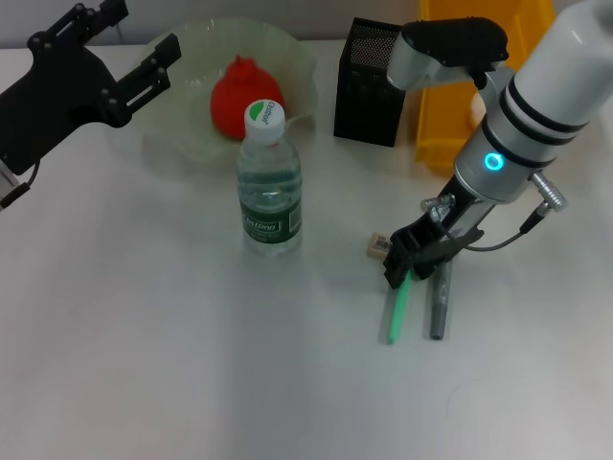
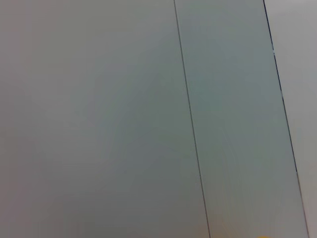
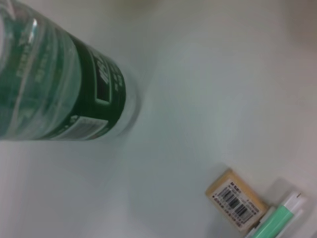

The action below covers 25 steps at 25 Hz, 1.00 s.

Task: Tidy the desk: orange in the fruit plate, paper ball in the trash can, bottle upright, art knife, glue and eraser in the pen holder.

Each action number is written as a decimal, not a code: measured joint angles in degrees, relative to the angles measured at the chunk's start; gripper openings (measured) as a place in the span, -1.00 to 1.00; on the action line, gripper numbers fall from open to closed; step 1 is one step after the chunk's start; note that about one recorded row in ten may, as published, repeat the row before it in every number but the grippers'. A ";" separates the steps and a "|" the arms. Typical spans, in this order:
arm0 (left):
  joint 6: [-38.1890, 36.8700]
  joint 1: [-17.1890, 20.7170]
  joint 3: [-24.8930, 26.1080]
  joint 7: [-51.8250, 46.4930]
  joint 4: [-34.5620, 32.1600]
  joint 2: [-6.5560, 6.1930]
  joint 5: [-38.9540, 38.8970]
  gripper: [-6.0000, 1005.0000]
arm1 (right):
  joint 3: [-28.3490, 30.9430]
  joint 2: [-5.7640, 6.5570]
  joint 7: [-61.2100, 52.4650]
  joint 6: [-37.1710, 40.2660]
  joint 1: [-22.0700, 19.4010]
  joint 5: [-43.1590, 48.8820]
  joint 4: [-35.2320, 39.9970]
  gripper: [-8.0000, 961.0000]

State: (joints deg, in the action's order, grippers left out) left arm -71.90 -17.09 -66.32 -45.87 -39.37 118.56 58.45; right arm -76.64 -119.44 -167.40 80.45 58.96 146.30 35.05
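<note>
The bottle (image 1: pixel 270 182) stands upright on the white desk (image 1: pixel 144 335); its green label also shows in the right wrist view (image 3: pixel 94 94). The orange (image 1: pixel 241 96) lies in the pale-green fruit plate (image 1: pixel 182 134). My right gripper (image 1: pixel 400 266) hangs low over the far end of a green stick (image 1: pixel 395 311), with the beige eraser (image 1: pixel 376 245) just beside it and a grey stick (image 1: pixel 438 302) on the other side. The right wrist view shows the eraser (image 3: pixel 237 201) and the green stick (image 3: pixel 277 220) side by side. My left gripper (image 1: pixel 148 27) is open and empty, raised at the plate's left. The paper ball is partly visible in the yellow trash can.
The black mesh pen holder (image 1: pixel 369 81) stands behind the right arm, with the yellow trash can (image 1: pixel 450 105) to its right. The left wrist view shows only grey panels (image 2: pixel 148 119).
</note>
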 joint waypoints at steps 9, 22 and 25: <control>0.29 0.13 -0.05 -0.01 0.14 0.04 0.00 0.43 | 0.00 0.10 0.00 -0.85 1.27 0.34 -1.99 -0.14; -0.17 0.17 0.05 1.29 0.80 0.09 -0.57 0.43 | 0.51 0.18 -0.57 -1.44 1.39 3.29 -2.38 -0.15; -0.19 0.17 0.05 1.29 0.80 0.09 -0.59 0.43 | 0.52 0.18 -0.60 -1.44 1.41 3.30 -2.34 -0.15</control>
State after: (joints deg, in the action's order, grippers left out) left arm -72.08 -16.91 -66.27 -44.57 -38.58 118.65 57.86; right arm -76.12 -119.26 -167.99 79.01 60.37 149.60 32.71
